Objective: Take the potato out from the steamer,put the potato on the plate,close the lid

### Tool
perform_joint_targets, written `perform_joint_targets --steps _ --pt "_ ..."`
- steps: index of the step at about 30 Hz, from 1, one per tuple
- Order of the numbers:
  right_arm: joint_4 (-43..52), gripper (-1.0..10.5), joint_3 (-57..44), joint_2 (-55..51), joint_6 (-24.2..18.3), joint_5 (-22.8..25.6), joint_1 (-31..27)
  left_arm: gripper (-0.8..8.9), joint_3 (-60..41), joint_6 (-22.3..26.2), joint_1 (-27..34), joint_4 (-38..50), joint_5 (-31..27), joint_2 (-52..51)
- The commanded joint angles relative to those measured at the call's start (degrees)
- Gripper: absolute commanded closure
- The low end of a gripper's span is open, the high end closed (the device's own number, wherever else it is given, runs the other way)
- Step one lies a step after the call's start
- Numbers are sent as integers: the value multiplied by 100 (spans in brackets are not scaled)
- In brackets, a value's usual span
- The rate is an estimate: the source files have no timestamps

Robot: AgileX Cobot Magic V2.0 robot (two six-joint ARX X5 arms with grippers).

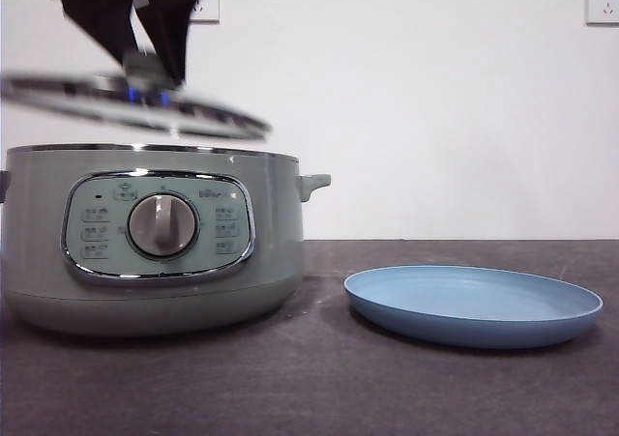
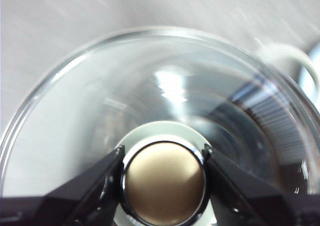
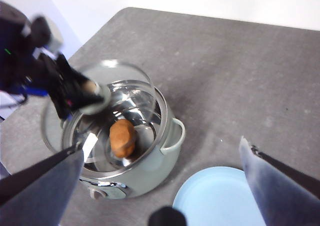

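Risk noted: the round glass lid with chrome rim band [image 1: 135, 107] was held only by its small knob [image 2: 164, 183], tilted and motion-blurred above the large sage-green steamer pot with chrome-framed panel [image 1: 155, 243]. A slip of the knob between the jaws was judged possible, which would drop the lid onto the chrome rim or onto the oval orange-brown potato [image 3: 122, 138] lying inside the pot. A collision was also judged possible if the right arm reached in before the lid had cleared the opening.

The left pincer [image 2: 164, 183] was seen pinching the knob, one black jaw pressed on each side of it; in the front view it entered from the upper left of the frame, pointing down, with the lid slanted beneath it. In the right wrist view the same pincer appeared at centre left, over the pot.

The right pincer [image 3: 160, 181] was recorded as spread wide and holding nothing, high above the grey worktop [image 1: 329, 378], with pot and shallow matte light-blue round plate [image 3: 215, 198] both below it. The plate was seen empty, at lower right in the front view, just beside the pot.
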Motion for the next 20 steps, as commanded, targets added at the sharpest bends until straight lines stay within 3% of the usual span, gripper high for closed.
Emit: perform_joint_targets --steps 1,12,15,20 --pt "55 321 24 103 57 -20 87 821 730 308 15 -70 -424 -96" --pt "614 325 48 1075 299 11 1025 821 2828 444 15 -1755 -2940 -96" --pt "612 359 278 1624 313 94 1419 821 3187 468 17 -2310 -3254 -96" --pt "251 351 1390 2922 15 793 2111 821 3342 461 162 -2470 -3327 -310"
